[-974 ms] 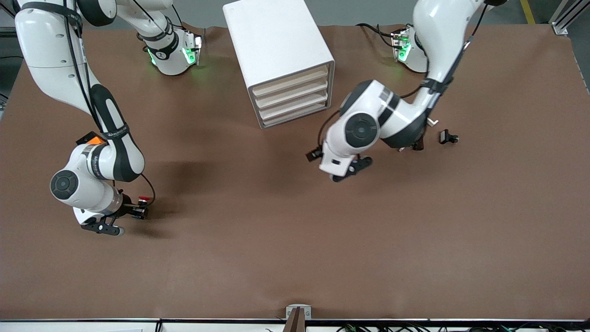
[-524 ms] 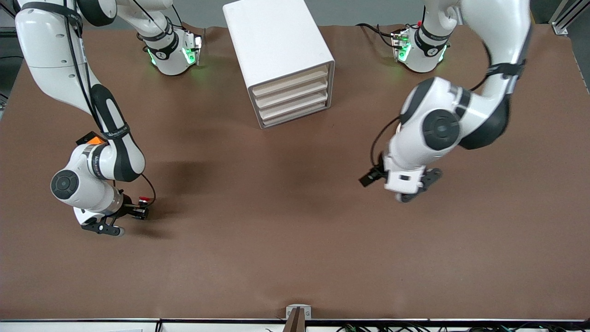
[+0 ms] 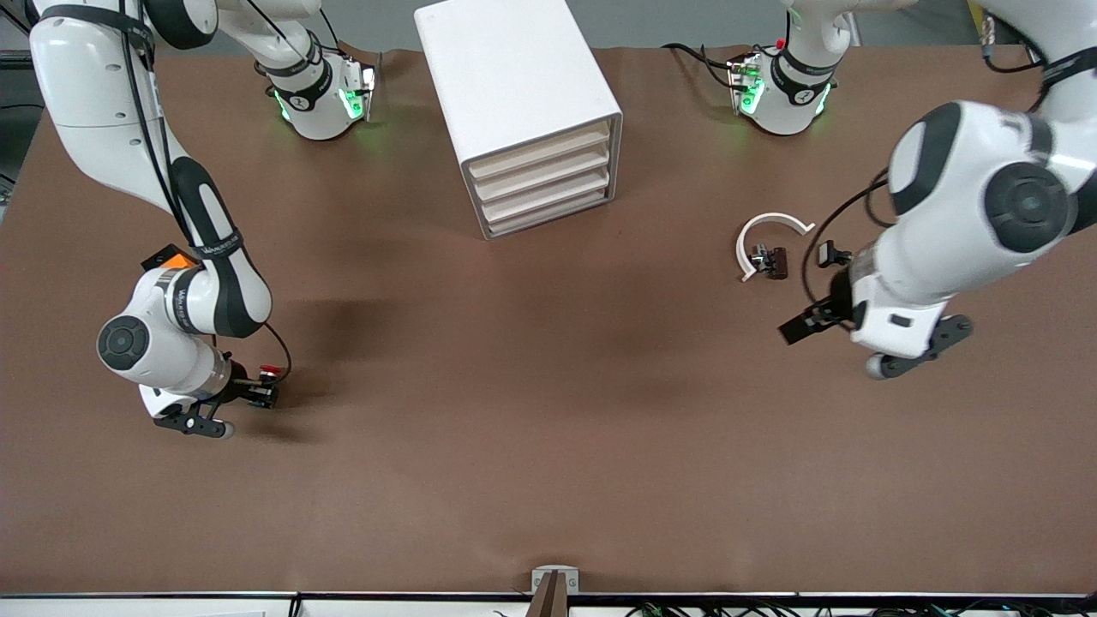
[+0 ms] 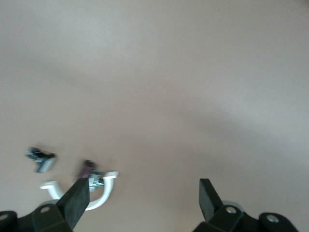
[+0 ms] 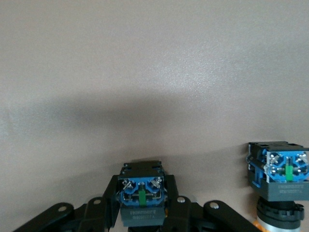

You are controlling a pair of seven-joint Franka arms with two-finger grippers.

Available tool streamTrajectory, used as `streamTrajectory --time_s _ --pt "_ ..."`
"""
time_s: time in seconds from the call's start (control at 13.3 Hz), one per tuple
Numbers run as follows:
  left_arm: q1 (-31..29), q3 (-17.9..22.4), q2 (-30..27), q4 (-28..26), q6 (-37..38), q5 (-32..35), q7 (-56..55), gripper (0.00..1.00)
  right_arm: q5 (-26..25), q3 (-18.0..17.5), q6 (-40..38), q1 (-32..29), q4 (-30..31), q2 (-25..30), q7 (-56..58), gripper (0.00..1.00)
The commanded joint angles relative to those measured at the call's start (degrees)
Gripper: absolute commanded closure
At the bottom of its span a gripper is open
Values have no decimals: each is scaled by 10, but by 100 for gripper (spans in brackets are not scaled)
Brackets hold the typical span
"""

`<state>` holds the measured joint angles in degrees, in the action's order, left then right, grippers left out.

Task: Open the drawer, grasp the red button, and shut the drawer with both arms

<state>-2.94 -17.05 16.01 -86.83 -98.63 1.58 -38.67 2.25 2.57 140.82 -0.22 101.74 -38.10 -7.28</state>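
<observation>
The right hand (image 3: 254,394), low over the worktop (image 3: 531,446) at its own arm's end, grips the red-capped button (image 3: 268,372). The white cabinet (image 3: 520,111) has every drawer (image 3: 542,154) closed. The left hand (image 4: 140,200) hovers spread wide, empty, near a white curved piece (image 3: 765,240).
</observation>
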Motion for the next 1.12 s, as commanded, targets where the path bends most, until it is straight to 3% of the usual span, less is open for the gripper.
streamTrajectory --time_s 0.0,0.07,0.67,0.82,1.05 --pt "-26 -6 -15 39 67 11 66 0 2 -4 3 -2 4 0 4 74" --pt "-36 -6 -21 42 77 11 84 0 2 -4 2 -1 3 0 1 1" --pt "-126 -13 -91 34 123 4 267 0 -8 -1 -31 6 -21 10 59 0" --pt "-128 -14 -112 20 122 1 271 0 -8 1 -101 5 -54 22 63 0" --pt "-113 -4 -174 -45 93 -15 271 0 -8 2 -187 4 -76 66 60 0"
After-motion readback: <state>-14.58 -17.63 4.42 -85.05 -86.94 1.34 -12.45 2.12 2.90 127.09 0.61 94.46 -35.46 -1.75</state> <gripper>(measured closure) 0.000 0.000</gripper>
